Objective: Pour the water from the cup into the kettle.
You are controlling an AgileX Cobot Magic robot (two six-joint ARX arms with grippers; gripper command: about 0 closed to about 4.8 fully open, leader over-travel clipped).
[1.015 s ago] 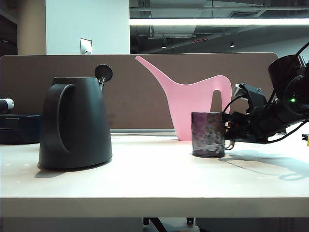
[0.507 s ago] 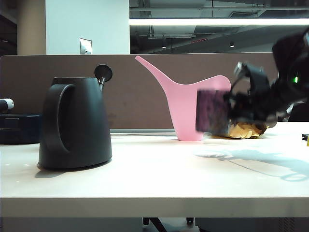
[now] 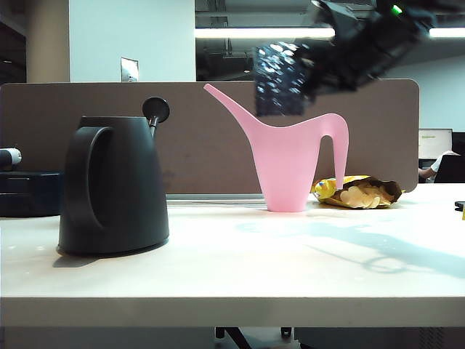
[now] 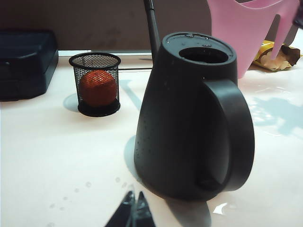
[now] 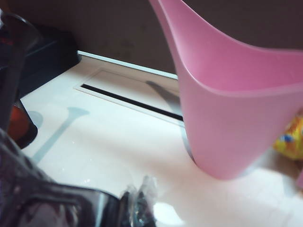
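**Cup held high in the air, kettle waiting on the table**

Pale tabletop [image 3: 232, 269] fills the lower half of the exterior view, with a brown partition behind it and a lit ceiling strip above.

At the top of that view, right of centre, the cup [image 3: 280, 80] hangs well above the table. It is a small, dark, dimpled see-through mug that catches the light in bright flecks. It sits roughly upright, slightly tilted, above the spout of a pink watering can [image 3: 294, 163]. The right gripper [image 3: 311, 73] reaches in from the upper right corner, its jaws closed tight at the cup's right side, where it carries the cup. In the right wrist view the cup's dark rim and wall [image 5: 52, 203] fill the near corner, and the gripper's dark fingertips [image 5: 139, 208] appear pressed together just beside it.

Well apart from the cup, on the left of the table, stands the kettle [image 3: 112, 185]. It is large, matte black and tapered, with a big looped handle on its left side and a round-knobbed rod rising at its upper right. The left wrist view shows its round top opening [image 4: 204, 54].

The left gripper [image 4: 133, 215] hovers low over the table just in front of the kettle, touching nothing, its 2 thin fingertips nearly together.

Further out, a black mesh cup [image 4: 96, 85] holding an orange ball [image 4: 97, 87] stands behind the kettle. A dark case [image 4: 26, 64] lies at the table's far left. An open yellow snack bag [image 3: 360, 193] lies right of the watering can.
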